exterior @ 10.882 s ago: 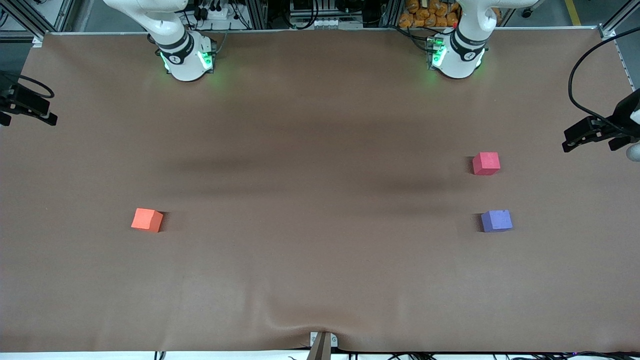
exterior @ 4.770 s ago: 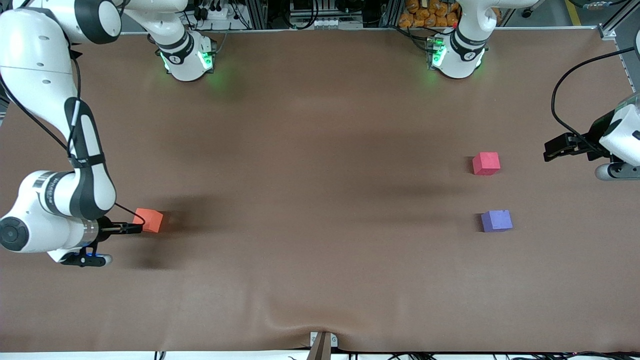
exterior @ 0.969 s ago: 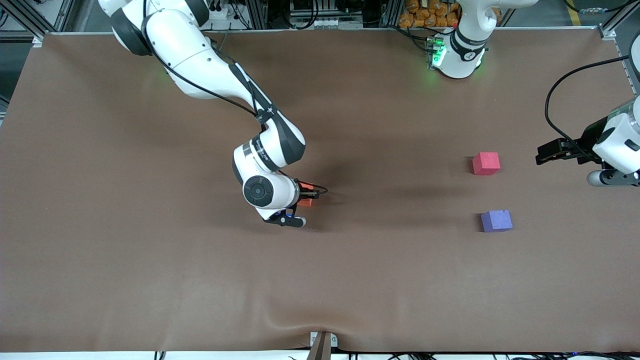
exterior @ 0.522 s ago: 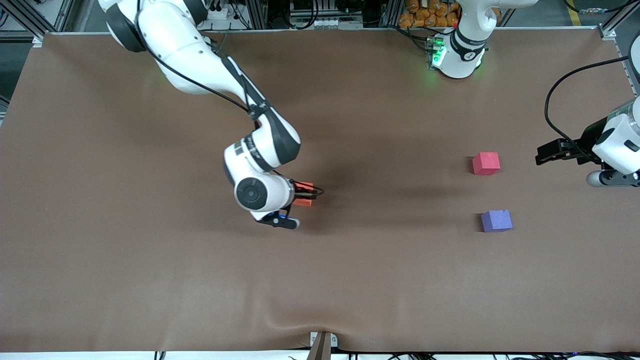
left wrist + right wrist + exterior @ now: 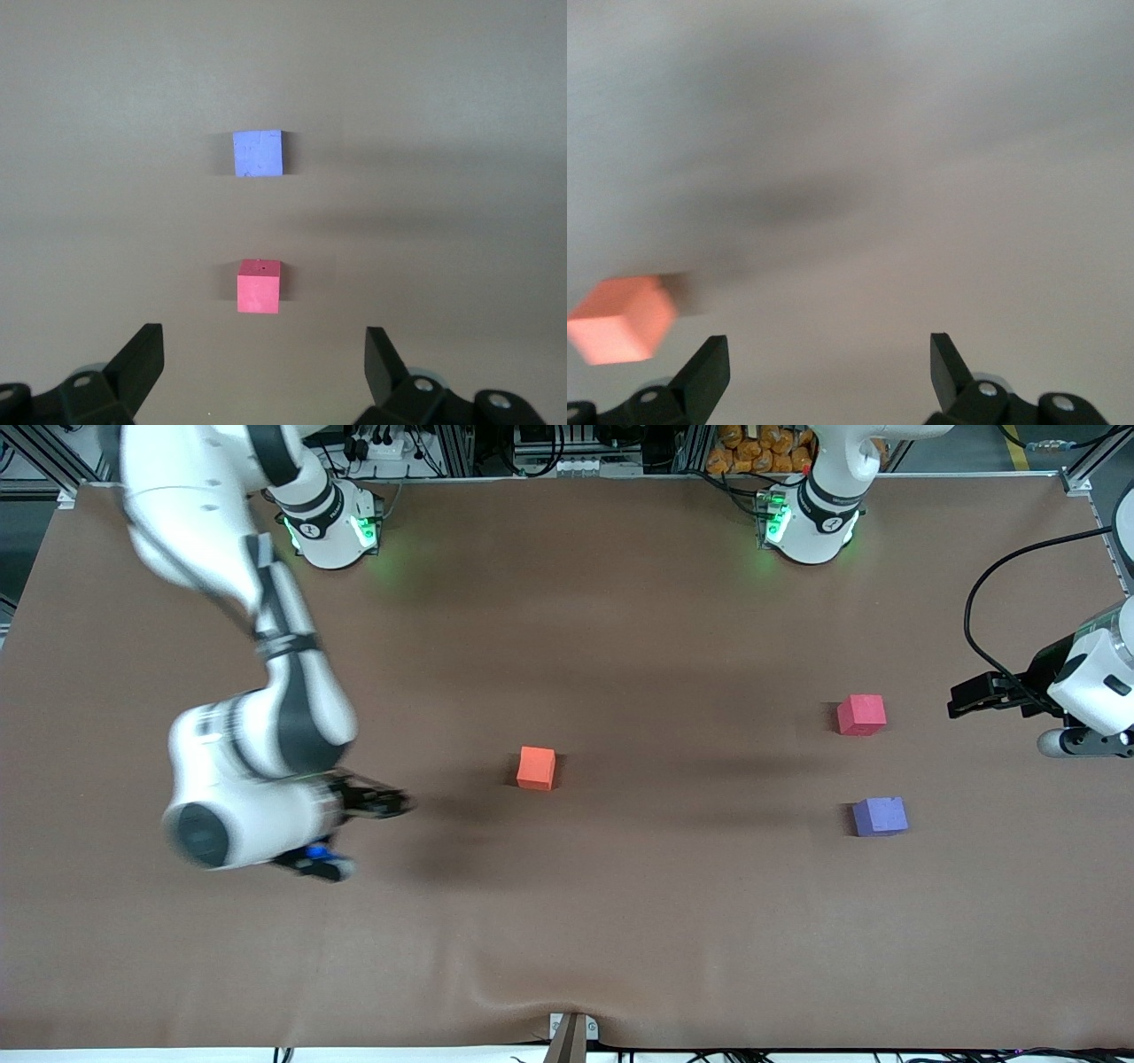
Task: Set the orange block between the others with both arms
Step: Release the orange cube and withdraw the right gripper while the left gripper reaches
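Orange block (image 5: 536,768) resting alone on the brown table (image 5: 567,921), about mid-table, untouched by either gripper. Right gripper (image 5: 390,804) well apart from it, toward the right arm's end of the table, up over bare tabletop, fingers spread wide and holding nothing. In the right wrist view, same block (image 5: 622,319) off to one side of the parted fingers (image 5: 709,372), not between them.

Pinkish-red cube (image 5: 861,715) and bluish-purple cube (image 5: 880,816) lying toward the left arm's end of the table, well apart from the orange block; the purple one nearer the front camera, the red one farther from it, a bare gap of table between the two.

Left gripper (image 5: 966,696) hovering near the pinkish-red cube, at the table's edge on the left arm's end, waiting, fingers spread and empty. In the left wrist view, red cube (image 5: 259,286) near, purple cube (image 5: 258,153) past it, both lined up ahead of the open fingers (image 5: 381,363).
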Robot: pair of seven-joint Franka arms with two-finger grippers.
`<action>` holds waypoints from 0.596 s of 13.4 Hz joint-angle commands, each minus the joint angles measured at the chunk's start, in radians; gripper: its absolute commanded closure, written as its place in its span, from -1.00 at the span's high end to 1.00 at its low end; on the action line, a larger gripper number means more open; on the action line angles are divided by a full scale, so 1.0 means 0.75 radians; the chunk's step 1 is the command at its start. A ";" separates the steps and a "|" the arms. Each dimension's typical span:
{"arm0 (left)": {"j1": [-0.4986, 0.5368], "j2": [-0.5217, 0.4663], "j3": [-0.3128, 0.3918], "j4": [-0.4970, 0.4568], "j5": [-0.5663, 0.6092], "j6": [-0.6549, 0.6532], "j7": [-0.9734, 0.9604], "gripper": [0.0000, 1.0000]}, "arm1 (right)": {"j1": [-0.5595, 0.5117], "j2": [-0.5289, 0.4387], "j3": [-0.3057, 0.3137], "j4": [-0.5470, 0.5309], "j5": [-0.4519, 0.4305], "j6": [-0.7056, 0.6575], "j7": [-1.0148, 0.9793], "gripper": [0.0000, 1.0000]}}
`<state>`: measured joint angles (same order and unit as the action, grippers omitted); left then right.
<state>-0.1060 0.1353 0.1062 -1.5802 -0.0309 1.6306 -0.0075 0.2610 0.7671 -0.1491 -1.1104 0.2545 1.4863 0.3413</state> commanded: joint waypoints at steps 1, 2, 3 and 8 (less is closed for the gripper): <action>-0.010 0.030 -0.001 0.025 -0.055 0.010 -0.017 1.00 | -0.092 0.012 -0.002 0.014 -0.096 -0.047 -0.202 1.00; -0.016 0.036 -0.001 0.025 -0.055 0.010 -0.023 1.00 | -0.151 0.010 -0.004 0.014 -0.104 -0.051 -0.297 1.00; -0.020 0.051 -0.003 0.029 -0.057 0.010 -0.025 1.00 | -0.210 0.010 -0.006 0.016 -0.106 -0.063 -0.385 1.00; -0.120 0.163 -0.033 0.115 -0.108 0.041 -0.141 1.00 | -0.352 -0.082 -0.012 -0.057 -0.127 -0.090 -0.618 1.00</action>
<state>-0.1580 0.2155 0.0830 -1.5454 -0.0848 1.6535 -0.0382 0.0042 0.7641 -0.1680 -1.1116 0.1815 1.4309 -0.0852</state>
